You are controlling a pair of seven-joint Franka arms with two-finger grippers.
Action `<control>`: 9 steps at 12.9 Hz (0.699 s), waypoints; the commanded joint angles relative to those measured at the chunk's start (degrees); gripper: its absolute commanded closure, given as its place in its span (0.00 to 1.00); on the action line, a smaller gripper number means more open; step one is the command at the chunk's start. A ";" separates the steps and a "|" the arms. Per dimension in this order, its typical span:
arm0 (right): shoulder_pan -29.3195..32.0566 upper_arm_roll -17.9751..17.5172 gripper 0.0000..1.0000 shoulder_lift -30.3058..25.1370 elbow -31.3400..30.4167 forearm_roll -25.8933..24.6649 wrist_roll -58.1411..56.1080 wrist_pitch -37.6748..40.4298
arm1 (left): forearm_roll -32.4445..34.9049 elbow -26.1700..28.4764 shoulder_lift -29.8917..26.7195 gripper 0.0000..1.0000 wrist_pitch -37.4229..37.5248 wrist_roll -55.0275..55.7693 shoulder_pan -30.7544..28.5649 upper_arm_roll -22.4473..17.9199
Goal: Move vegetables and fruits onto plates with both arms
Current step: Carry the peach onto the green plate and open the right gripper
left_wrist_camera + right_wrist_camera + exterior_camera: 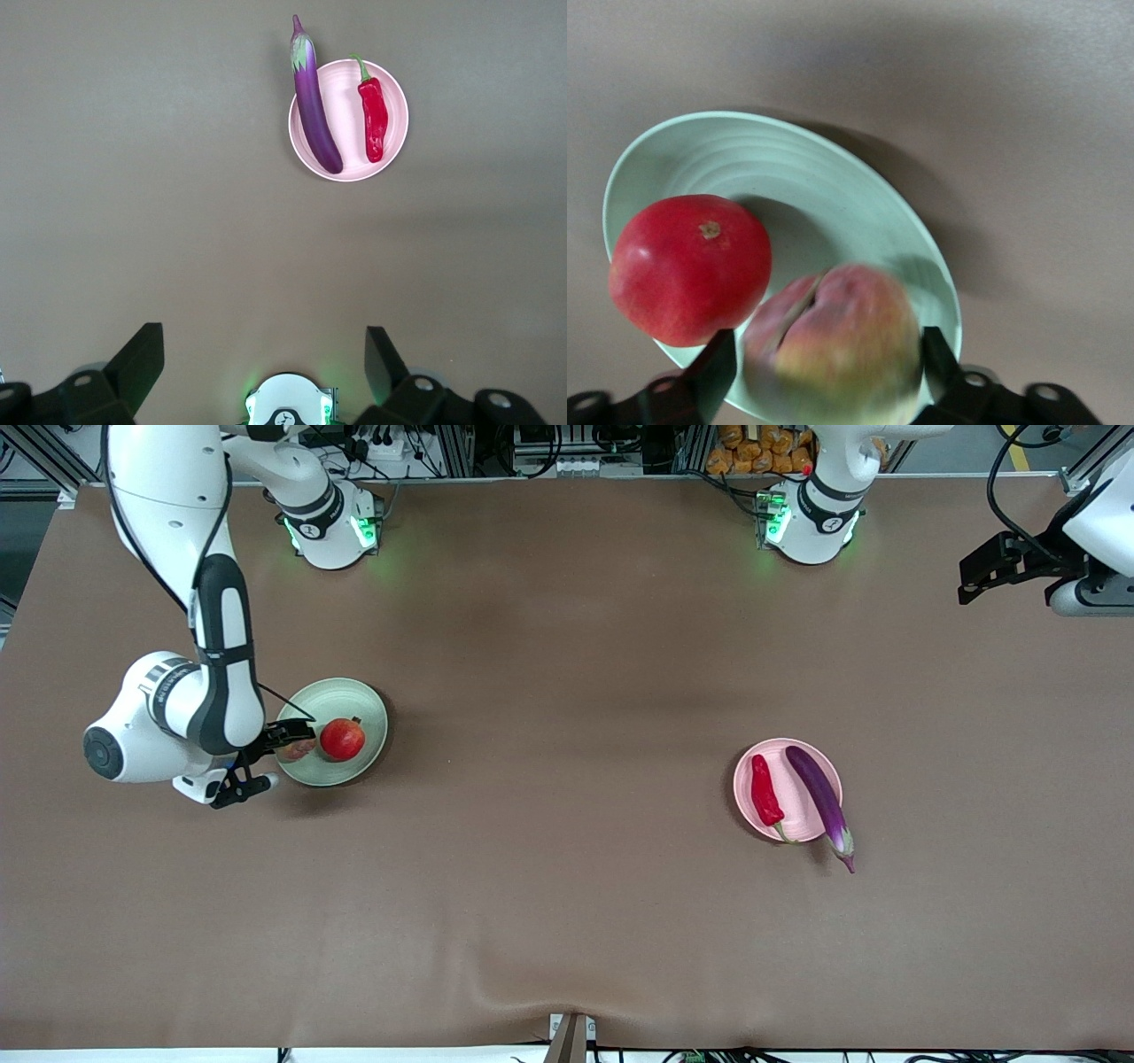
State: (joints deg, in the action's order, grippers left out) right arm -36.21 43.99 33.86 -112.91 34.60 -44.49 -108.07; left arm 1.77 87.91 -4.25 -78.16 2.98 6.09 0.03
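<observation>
The red pomegranate (342, 739) (687, 266) sits on the pale green plate (359, 695) (788, 168) toward the right arm's end. Beside it, at the plate's rim, is the yellowish-pink peach (299, 749) (833, 345), blurred, between the spread fingers of my right gripper (288, 757) (824, 354), with a small gap on each side. The pink plate (802, 788) (345, 115) holds the red chili (765, 790) (374, 119) and the purple eggplant (819, 793) (314, 111), whose stem end overhangs the rim. My left gripper (974, 580) (264, 345) waits open, high over the left arm's end of the table.
Brown cloth covers the table (567, 921). The two arm bases (332, 531) (811, 527) stand along its edge farthest from the front camera. A wide bare stretch lies between the two plates.
</observation>
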 commanded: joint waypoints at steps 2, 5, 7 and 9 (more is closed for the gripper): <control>0.88 -0.57 0.00 -1.16 5.48 -0.23 -0.15 6.44 | -0.71 0.15 -1.29 0.00 0.12 1.06 -0.38 0.24; 0.62 2.84 0.00 -1.43 16.54 -0.93 5.54 16.10 | -0.71 -0.90 -1.29 0.00 0.20 1.06 -0.47 -0.20; 0.18 5.40 0.00 -1.52 23.22 -1.98 8.00 22.17 | -0.80 -1.25 -1.29 0.00 0.55 0.80 -0.64 -1.17; 0.00 7.07 0.00 -2.56 28.60 -3.39 12.57 25.35 | -0.71 -1.52 -1.29 0.00 0.73 0.71 -1.17 -1.17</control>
State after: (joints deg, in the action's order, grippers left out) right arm -36.25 50.05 32.35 -88.84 33.04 -36.11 -85.76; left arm 1.77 86.84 -4.82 -78.14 3.45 5.65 -1.18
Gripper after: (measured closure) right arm 0.000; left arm 0.000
